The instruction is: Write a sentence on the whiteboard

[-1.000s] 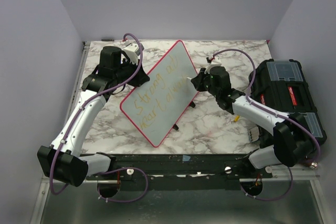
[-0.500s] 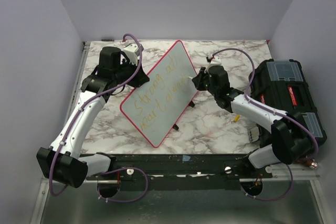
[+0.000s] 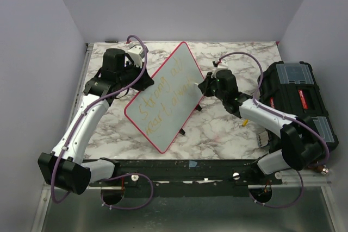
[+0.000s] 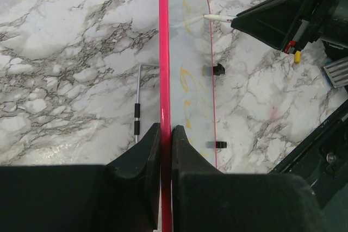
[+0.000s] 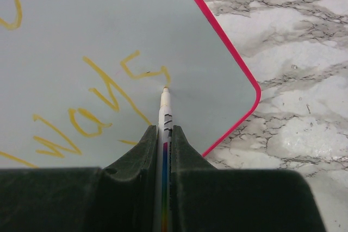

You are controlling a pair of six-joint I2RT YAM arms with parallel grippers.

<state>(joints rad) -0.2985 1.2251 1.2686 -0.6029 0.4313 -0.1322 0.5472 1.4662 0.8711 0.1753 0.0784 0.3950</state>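
Note:
The whiteboard (image 3: 173, 74) stands tilted on the marble, its red-pink rim (image 4: 164, 52) seen edge-on in the left wrist view. My left gripper (image 3: 142, 81) (image 4: 163, 134) is shut on that rim at the board's far left edge. The sentence (image 3: 163, 95) runs in two yellow lines across the board (image 5: 109, 20). My right gripper (image 3: 205, 86) (image 5: 165, 131) is shut on a white marker (image 5: 165, 107) with a rainbow barrel. The marker's tip touches the board at the end of the lower line's last yellow word (image 5: 117, 88), near the board's rounded corner. The marker (image 4: 218, 18) also shows in the left wrist view.
A black toolbox (image 3: 296, 96) sits at the right table edge. Small black feet (image 4: 217, 69) (image 3: 182, 132) stick out under the board's lower edge. A thin metal rod (image 4: 137, 101) lies on the marble behind the board. A small yellow piece (image 3: 244, 123) lies under my right arm.
The right gripper and marker shifted slightly along the board, and the last word of the lower line gained a stroke. The left arm and the board stayed put.

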